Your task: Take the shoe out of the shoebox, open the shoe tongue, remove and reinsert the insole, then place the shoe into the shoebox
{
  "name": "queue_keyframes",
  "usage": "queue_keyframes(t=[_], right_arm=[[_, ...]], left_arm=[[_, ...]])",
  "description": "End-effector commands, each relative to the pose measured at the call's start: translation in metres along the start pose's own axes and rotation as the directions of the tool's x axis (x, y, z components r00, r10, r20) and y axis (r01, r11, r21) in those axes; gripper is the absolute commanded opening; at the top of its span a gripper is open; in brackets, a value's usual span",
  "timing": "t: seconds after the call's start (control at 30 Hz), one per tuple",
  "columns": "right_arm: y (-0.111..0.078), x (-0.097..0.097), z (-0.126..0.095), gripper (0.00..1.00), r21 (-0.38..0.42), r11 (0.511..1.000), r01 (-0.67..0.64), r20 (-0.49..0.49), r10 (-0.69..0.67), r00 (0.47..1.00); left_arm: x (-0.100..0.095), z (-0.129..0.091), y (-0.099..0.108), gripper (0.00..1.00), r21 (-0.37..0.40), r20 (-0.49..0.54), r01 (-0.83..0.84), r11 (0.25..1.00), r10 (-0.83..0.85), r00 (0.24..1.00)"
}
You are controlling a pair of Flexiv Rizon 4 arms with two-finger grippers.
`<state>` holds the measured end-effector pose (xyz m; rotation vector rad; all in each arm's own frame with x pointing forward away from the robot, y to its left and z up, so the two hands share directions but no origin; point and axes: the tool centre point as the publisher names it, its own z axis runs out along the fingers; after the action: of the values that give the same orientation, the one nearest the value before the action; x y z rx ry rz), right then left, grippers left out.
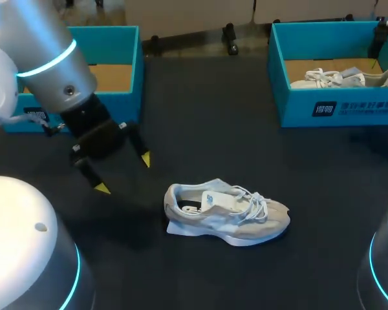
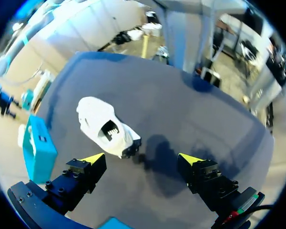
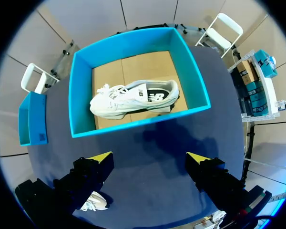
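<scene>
Grey sneaker (image 1: pixel 226 213) upright on table, lower centre of frame. Left gripper (image 1: pixel 123 173) spread wide, empty, at its upper left. Right gripper (image 3: pixel 149 157) wide, empty; ahead of it, teal shoebox (image 3: pixel 133 42) holding second sneaker (image 3: pixel 133 98).

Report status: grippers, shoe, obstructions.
Left gripper open, hovering beside the sneaker. Right gripper open, shoebox with a second sneaker ahead of it. Sneaker upright on the table. Nothing blocks it.

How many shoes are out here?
2: a beige sneaker lies on the table; a white sneaker sits inside the right shoebox. The left shoebox, partly hidden by the left arm, looks empty.
</scene>
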<state>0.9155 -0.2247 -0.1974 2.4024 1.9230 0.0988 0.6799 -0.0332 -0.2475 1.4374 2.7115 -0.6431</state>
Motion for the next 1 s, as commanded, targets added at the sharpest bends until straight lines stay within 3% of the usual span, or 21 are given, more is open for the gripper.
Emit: queue_keyframes(t=[0.03,0.17,0.4,0.87,1.0], right_arm=[[-0.001,0.000,0.000,1.00,-0.002,1.000,-0.002,0.000,0.002,1.000],[-0.001,0.000,0.000,1.00,-0.002,1.000,-0.002,0.000,0.002,1.000],[-0.001,0.000,0.000,1.00,-0.002,1.000,-0.002,0.000,0.002,1.000],[-0.001,0.000,0.000,1.00,-0.002,1.000,-0.002,0.000,0.002,1.000],[-0.001,0.000,0.000,1.00,-0.002,1.000,-0.002,0.000,0.002,1.000]], left_arm=[[0.003,0.002,0.018,1.00,0.383,0.004,0.382,0.841,-0.415,0.910],[0.006,0.008,0.022,1.00,0.499,-0.040,0.450,0.741,-0.498,0.866],[0.013,0.020,0.008,1.00,0.599,-0.013,0.507,0.620,-0.626,0.780],[0.014,0.023,0.007,1.00,0.600,-0.024,0.519,0.609,-0.635,0.772],[0.026,0.041,0.020,1.00,0.632,0.013,0.535,0.561,-0.698,0.716]])
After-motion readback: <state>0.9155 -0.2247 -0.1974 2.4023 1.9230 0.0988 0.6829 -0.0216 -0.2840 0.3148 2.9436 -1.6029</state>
